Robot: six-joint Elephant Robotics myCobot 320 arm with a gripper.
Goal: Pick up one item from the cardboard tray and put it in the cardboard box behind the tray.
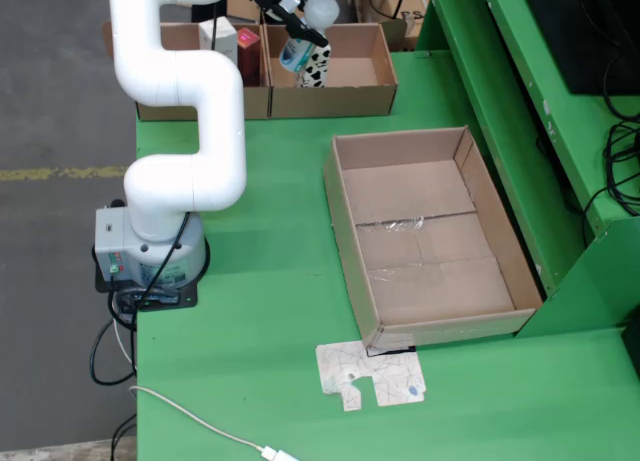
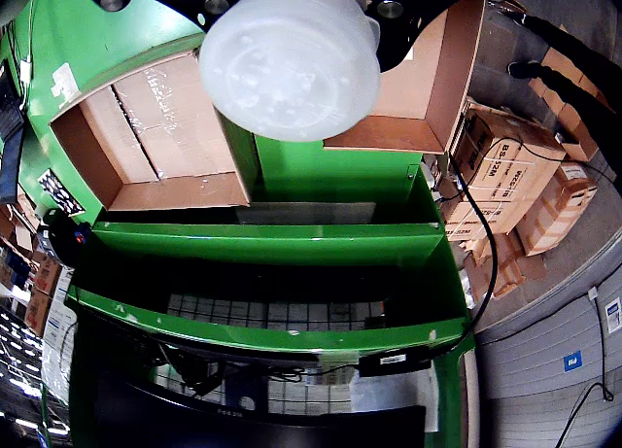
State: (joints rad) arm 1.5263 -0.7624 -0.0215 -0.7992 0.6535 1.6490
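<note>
My gripper point(image 1: 292, 23) is shut on a bottle point(image 1: 307, 59) with a white cap and a blue-and-white label. It holds the bottle tilted over the left part of the open cardboard box point(image 1: 352, 73) at the back of the green table. In the wrist view the bottle's white cap point(image 2: 290, 59) fills the top centre, with the box point(image 2: 408, 98) behind it on the right. The large shallow cardboard tray point(image 1: 430, 231) lies in the middle of the table with nothing visible inside; it also shows in the wrist view point(image 2: 146, 137).
A second cardboard box point(image 1: 170, 91) stands left of the first and holds a white carton point(image 1: 218, 39) and a red carton point(image 1: 249, 53). A flat printed card point(image 1: 370, 376) lies in front of the tray. A white cable point(image 1: 200, 423) crosses the front. A green shelf point(image 1: 520, 81) rises on the right.
</note>
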